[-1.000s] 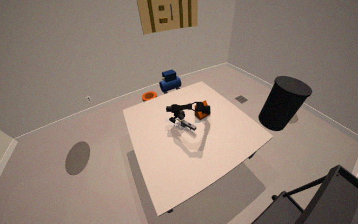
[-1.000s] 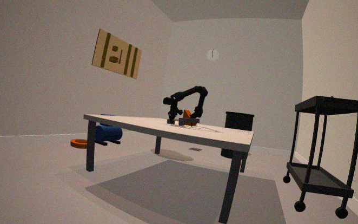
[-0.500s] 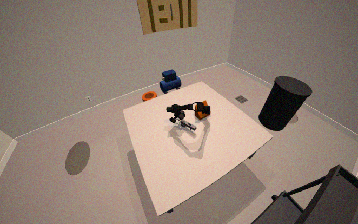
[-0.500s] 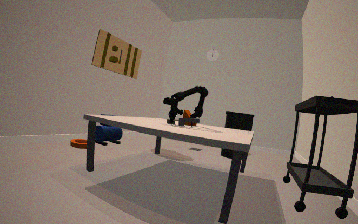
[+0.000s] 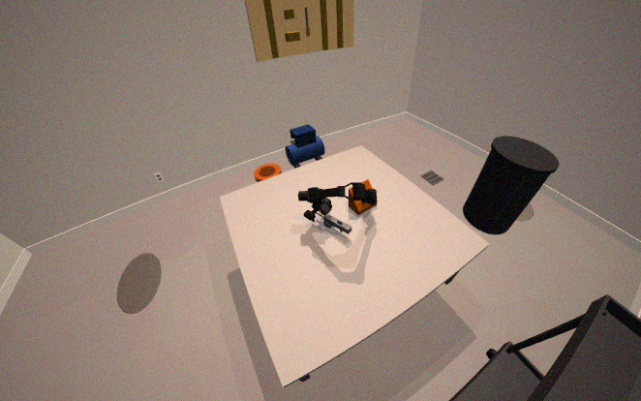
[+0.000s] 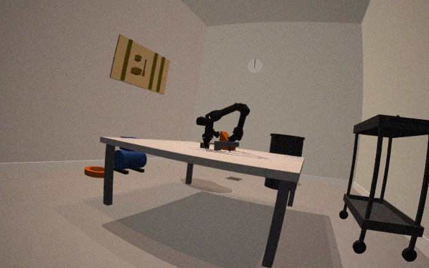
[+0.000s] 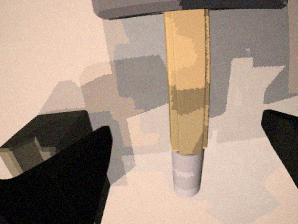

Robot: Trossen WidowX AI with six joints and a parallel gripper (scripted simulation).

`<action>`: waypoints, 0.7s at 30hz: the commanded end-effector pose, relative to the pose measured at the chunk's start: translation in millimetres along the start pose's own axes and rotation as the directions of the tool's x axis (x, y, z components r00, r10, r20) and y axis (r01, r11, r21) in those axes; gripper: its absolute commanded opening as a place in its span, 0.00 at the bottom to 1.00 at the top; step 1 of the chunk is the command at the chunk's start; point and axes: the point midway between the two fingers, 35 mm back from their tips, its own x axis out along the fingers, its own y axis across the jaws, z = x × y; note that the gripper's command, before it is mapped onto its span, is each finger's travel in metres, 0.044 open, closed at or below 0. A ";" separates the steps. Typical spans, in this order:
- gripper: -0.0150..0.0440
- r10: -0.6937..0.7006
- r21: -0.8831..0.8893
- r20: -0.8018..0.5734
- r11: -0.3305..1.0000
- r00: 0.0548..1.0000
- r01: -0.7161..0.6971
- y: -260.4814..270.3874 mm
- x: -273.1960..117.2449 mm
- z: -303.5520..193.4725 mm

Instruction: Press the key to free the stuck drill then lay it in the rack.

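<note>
A yellow bar (image 7: 187, 50) with a round grey end (image 7: 187, 175) juts out from under a dark bar (image 7: 225, 4) at the top of the wrist view. I cannot tell which part is drill or holder. My gripper (image 5: 317, 219) (image 6: 206, 146) (image 7: 188, 125) is open and empty. Its fingers stand wide, one on each side of the yellow bar, without touching it. A dark slotted block (image 7: 62, 127) sits behind the left finger; it may be the rack. A long dark bar (image 5: 344, 227) (image 6: 229, 144) shows beside the gripper in the top and exterior views. The key cannot be made out.
An orange block (image 5: 361, 207) (image 6: 223, 136) stands on the table (image 5: 387, 309) (image 6: 269, 164) by the arm's base. A black bin (image 5: 500, 194) (image 6: 286, 144), a blue machine (image 5: 305, 148) (image 6: 131, 159) and a black cart (image 6: 389, 129) stand off the table.
</note>
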 end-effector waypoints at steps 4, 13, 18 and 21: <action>1.00 0.001 0.006 0.006 1.000 1.000 -0.001 1.8 2.2 2.5; 1.00 0.001 0.006 0.006 1.000 1.000 -0.001 2.3 3.0 3.6; 1.00 0.001 0.006 0.006 1.000 1.000 -0.001 2.7 3.5 4.1; 1.00 0.001 0.006 0.006 1.000 1.000 -0.001 2.9 3.8 4.4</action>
